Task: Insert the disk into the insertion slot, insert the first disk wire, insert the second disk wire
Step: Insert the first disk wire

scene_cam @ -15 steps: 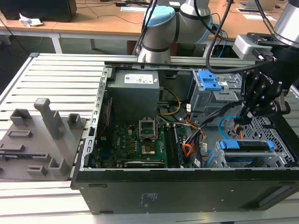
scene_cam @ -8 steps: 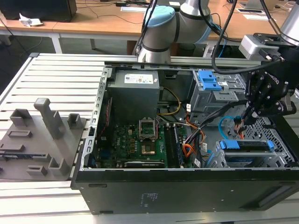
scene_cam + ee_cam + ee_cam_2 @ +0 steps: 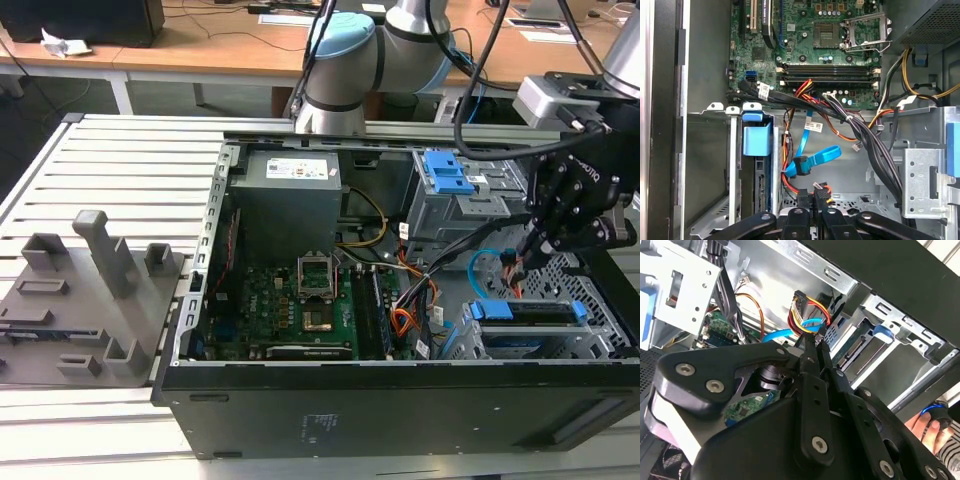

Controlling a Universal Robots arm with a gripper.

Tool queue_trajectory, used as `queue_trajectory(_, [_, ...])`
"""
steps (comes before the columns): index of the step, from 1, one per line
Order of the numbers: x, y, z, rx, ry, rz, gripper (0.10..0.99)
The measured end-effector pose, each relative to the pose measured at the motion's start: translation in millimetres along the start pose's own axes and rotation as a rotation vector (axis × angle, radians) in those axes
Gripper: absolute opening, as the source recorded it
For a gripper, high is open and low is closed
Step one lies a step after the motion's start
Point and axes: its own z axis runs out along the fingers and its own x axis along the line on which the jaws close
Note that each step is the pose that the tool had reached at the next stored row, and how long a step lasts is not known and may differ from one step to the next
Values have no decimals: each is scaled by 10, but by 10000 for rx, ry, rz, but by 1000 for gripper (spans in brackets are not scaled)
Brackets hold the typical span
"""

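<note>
The second wrist view adds a person's hand [image 3: 926, 426]. The first wrist view shows one disk [image 3: 756, 142] seated in the insertion slot [image 3: 733, 155]. The fingers [image 3: 805, 205] pinch one first disk wire [image 3: 821, 189], with one second disk wire [image 3: 815, 157] just beside.

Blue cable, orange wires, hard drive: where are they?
Blue cable [image 3: 822, 155], first wrist view, looped middle.
Orange wires [image 3: 815, 305], second wrist view, strands beside plug.
Hard drive [image 3: 525, 311], exterior view, upper edge in blue frame.

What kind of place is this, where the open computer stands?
Most likely a robotics laboratory or test workshop: the open computer case lies on a slatted metal table, a robot arm reaches over it, and wooden desks with cables stand behind.
</note>
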Motion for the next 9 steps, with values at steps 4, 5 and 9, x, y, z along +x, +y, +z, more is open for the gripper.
queue_trajectory(4, [69,-1,10,0,0,1,161])
queue_trajectory(5, [92,-2,15,0,0,1,161])
queue_trajectory(9, [159,-4,26,0,1,1,161])
